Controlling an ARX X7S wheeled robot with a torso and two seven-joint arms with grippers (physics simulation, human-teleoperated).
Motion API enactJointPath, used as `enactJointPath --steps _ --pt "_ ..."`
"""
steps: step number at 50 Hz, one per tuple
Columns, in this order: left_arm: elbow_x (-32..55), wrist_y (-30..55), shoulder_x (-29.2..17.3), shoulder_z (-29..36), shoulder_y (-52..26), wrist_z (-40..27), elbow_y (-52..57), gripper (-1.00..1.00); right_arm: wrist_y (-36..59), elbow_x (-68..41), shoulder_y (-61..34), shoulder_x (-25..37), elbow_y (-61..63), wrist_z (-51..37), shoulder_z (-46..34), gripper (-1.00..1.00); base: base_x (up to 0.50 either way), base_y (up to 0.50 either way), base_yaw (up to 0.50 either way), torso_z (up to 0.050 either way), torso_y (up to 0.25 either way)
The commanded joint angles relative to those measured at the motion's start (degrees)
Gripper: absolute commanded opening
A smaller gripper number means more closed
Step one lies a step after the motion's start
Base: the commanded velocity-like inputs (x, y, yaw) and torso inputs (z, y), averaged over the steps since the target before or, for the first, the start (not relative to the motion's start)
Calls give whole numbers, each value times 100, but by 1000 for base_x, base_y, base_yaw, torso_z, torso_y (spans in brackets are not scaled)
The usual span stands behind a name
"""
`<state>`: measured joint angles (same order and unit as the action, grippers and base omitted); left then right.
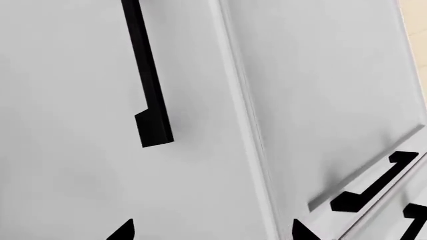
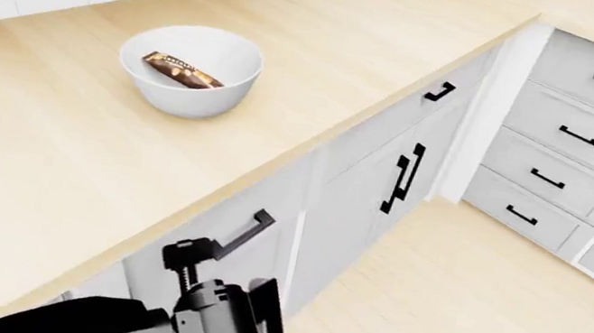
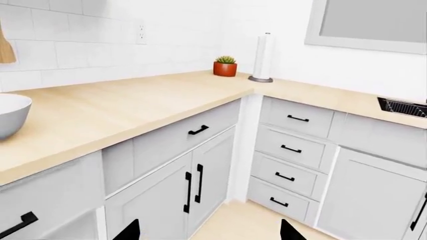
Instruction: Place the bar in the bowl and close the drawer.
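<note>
So the bar point(image 2: 181, 70) is sitting inside the bowl point(image 2: 193, 96), which is up on the wooden countertop point(image 2: 55, 151). The drawer point(image 2: 212, 248) with the black handle point(image 2: 253, 230) is right under the counter edge and looks slightly open from my head cam. Both the left gripper point(image 1: 212, 231) and right gripper point(image 3: 208, 231) have fingertips spread apart, holding nothing.
</note>
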<state>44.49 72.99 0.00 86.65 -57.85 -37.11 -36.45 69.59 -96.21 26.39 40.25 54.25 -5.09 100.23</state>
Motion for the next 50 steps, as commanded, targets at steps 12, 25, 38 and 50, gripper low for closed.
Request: enactJointPath --steps 12,25,38,50 --pt "250 -227 0 29 2 190 -783 100 5 -47 9 11 30 -21 57 100 0 0 0 0 0" --pt "291 -285 0 25 -4 354 -905 100 19 -58 19 -9 38 12 134 100 0 0 0 0 0" --pt "472 -487 0 12 -61 599 -1202 100 21 -111 43 4 45 -12 189 100 0 0 0 0 0" --pt "450 -626 0 9 -101 790 -1432 100 32 -128 38 5 62 -28 192 100 4 -4 1 0 0"
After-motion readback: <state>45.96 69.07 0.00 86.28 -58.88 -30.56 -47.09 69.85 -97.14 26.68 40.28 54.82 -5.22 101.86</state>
